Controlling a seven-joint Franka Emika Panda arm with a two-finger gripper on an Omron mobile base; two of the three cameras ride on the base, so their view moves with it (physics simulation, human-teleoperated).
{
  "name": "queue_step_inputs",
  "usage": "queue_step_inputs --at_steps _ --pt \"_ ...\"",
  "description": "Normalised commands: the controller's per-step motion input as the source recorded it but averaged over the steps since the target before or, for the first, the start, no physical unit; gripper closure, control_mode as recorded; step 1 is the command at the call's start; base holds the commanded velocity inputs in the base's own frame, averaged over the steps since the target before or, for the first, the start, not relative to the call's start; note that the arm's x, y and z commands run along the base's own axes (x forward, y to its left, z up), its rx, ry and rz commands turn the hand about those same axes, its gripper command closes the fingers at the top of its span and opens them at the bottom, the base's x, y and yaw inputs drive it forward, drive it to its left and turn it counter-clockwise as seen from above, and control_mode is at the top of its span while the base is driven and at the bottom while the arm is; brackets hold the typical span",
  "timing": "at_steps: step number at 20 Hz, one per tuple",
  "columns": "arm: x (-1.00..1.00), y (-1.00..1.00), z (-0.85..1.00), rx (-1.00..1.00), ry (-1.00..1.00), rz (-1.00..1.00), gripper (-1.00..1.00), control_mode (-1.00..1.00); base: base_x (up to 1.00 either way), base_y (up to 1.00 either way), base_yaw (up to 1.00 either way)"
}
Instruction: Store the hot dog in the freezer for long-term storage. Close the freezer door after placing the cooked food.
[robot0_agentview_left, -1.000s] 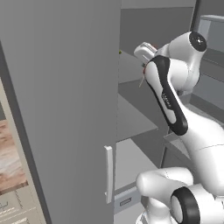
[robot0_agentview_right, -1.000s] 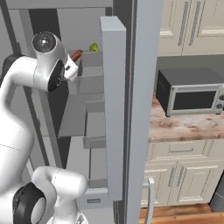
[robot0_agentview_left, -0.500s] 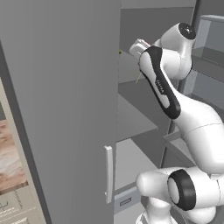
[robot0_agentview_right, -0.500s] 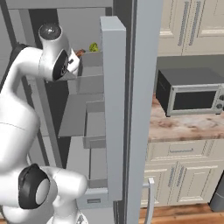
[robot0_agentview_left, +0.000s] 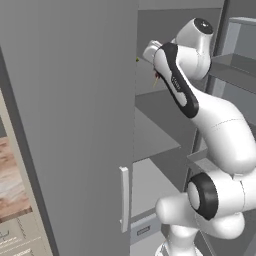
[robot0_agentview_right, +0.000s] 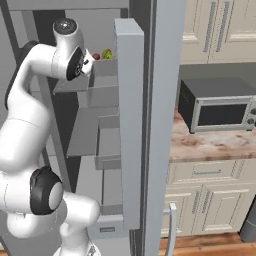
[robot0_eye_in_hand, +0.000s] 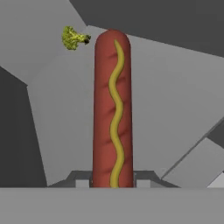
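Note:
The hot dog (robot0_eye_in_hand: 112, 109), reddish-brown with a wavy yellow mustard line, stands upright between my gripper's (robot0_eye_in_hand: 113, 183) fingertips, which are shut on its lower end. It hangs over a flat grey freezer (robot0_agentview_left: 157, 127) shelf (robot0_eye_in_hand: 175, 109). In the left base view my gripper (robot0_agentview_left: 156, 75) reaches past the door edge into the upper freezer. Its tip (robot0_agentview_right: 91, 60) in the right base view holds the red hot dog (robot0_agentview_right: 96, 56) just left of a small green leafy item (robot0_agentview_right: 107, 53). The freezer door (robot0_agentview_right: 129, 125) stands open, its grey inner bins facing the arm.
The green leafy item (robot0_eye_in_hand: 74, 37) lies on the shelf beyond the hot dog. A plain grey door with a white handle (robot0_agentview_left: 123, 200) is left of the arm. A microwave (robot0_agentview_right: 220, 105) sits on the stone counter, with cream cabinets (robot0_agentview_right: 210, 200) below.
The arm has stretched up and further into the freezer, carrying the hot dog closer to the shelf with the green item. The base and doors have not moved.

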Motion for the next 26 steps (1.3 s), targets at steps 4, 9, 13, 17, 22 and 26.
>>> queue_step_inputs --at_steps 4,9,13,17,22,26 --pt "0.35 0.01 -0.09 -0.04 0.0 0.08 1.0 -1.0 0.0 0.0 0.0" --pt "0.26 0.0 -0.25 -0.05 0.0 0.09 1.0 -1.0 0.0 0.0 0.0" --pt "0.17 0.01 -0.08 -0.07 0.0 0.08 1.0 -1.0 0.0 0.0 0.0" --pt "0.15 0.0 0.0 -0.08 0.0 0.07 1.0 -1.0 0.0 0.0 0.0" --pt "0.1 0.01 -0.06 -0.1 0.0 0.05 1.0 -1.0 0.0 0.0 0.0" --pt "0.12 0.0 -0.18 -0.11 0.0 0.05 1.0 -1.0 0.0 0.0 0.0"
